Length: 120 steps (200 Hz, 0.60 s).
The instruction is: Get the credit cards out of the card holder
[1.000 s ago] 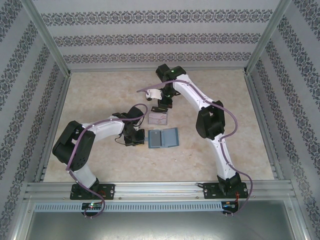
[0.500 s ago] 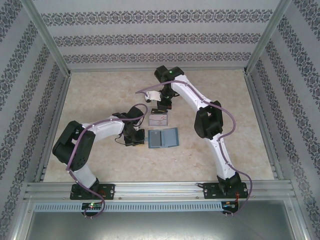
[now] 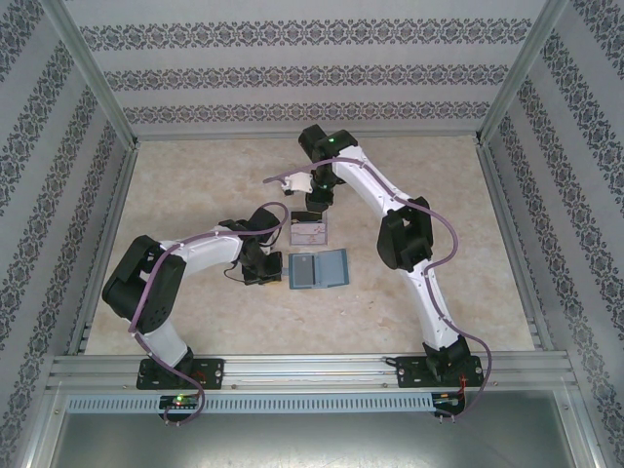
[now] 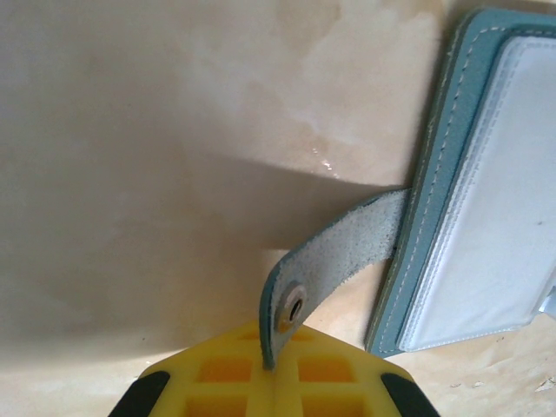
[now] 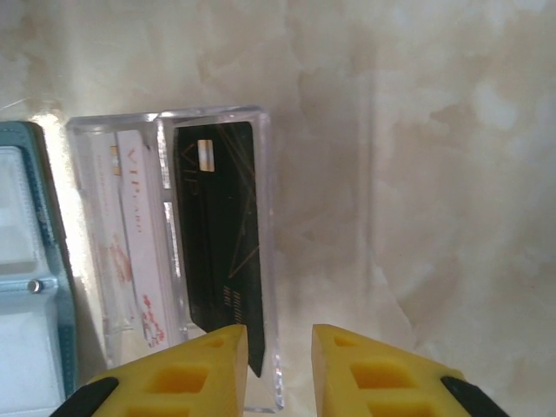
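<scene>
In the clear tray (image 5: pixel 208 113) two credit cards (image 5: pixel 221 252) are out already, right fingers (image 5: pixel 200 373) barely apart and empty, left fingers (image 4: pixel 226 382) pinching the strap (image 4: pixel 339 252) of the card holder (image 4: pixel 426 226); can't tell if any's left.

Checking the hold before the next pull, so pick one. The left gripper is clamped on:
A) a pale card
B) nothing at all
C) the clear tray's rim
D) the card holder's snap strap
D: in the left wrist view the left gripper is shut on the end of the teal snap strap, which runs back to the open card holder lying on the table.
</scene>
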{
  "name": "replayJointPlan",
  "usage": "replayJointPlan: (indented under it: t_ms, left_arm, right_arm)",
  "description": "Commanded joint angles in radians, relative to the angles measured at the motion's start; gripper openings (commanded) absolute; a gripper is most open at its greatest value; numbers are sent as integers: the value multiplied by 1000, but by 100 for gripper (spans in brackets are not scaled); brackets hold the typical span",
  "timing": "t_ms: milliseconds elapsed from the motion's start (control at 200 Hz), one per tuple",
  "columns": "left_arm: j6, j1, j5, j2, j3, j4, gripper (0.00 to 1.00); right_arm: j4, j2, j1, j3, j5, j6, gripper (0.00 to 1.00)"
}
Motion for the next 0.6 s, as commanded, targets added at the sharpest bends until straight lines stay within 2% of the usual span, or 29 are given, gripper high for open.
replayJointPlan:
  t_ms: [0,135,265,430,595]
  left_arm:
    - [9,11,-6,-5,7,-19,0]
    - [9,11,-6,-18,11,-13,0]
    - [9,10,-3,-30,20,-1,0]
    - [17,11,-2,-51,19,34,0]
    - [22,12,-6,-77,32,37,0]
  right_arm:
    - [8,-21,9,13,26,26,27]
    - [30,-56,10,-10,-2,83,28]
    - [163,-141,9,-145,-29,193,28]
    - [378,-274,8,-360,-23,430,27]
    - [489,-392,15,-534,21,694,27]
